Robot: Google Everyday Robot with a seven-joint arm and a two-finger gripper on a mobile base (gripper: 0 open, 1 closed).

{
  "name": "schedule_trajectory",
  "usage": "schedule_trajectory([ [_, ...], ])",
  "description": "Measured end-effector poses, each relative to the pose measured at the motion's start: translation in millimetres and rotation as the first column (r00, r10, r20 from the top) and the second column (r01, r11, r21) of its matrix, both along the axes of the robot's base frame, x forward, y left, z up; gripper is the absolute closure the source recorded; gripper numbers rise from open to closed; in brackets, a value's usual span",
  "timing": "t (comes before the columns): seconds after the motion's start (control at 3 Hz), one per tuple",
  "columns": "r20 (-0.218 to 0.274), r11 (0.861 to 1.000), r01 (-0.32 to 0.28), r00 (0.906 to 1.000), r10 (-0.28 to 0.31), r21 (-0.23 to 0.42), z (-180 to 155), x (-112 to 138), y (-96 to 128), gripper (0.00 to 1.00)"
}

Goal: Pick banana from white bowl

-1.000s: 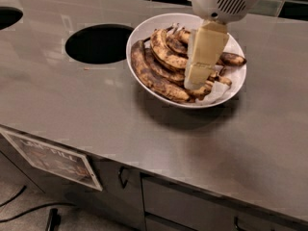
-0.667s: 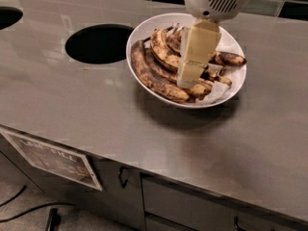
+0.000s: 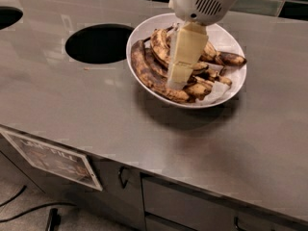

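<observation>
While the gripper [image 3: 175,82] hangs down into the white bowl [image 3: 144,28], just beside the banana [image 3: 158,44], it is open and holds nothing.

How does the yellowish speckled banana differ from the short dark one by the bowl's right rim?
The banana is long and curved; the short banana is stubby. The banana is yellow with brown speckles; the short banana is almost wholly dark. In the picture, the banana lies left of the hand, which hangs over the bowl's middle; the short banana lies right of it. Both are overripe and rest in the white bowl.
</observation>
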State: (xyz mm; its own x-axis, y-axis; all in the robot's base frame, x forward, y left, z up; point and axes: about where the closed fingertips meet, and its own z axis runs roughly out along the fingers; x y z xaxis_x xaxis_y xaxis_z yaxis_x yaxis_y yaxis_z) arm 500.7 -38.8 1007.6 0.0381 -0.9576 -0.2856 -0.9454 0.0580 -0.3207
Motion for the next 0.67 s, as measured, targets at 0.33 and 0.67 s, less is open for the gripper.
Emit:
schedule_trajectory([
  [0.33,-0.035,1.0,0.006,0.9994,-0.005,0.01,-11.3,2.0,1.5,0.0],
  [0.67,-0.057,0.999,0.038,0.9976,-0.039,-0.009,-18.4,6.0,1.3,0.0],
])
